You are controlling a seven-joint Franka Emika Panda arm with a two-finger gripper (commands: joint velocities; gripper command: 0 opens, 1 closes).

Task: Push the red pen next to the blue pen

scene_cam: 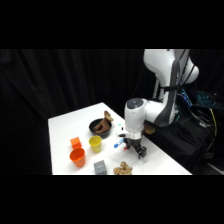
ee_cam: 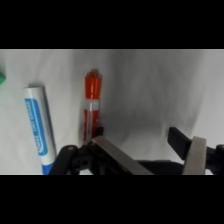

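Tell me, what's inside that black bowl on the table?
The black bowl holds a brown lumpy thing that sticks up over its rim. Its bottom is covered, so anything beneath stays hidden.
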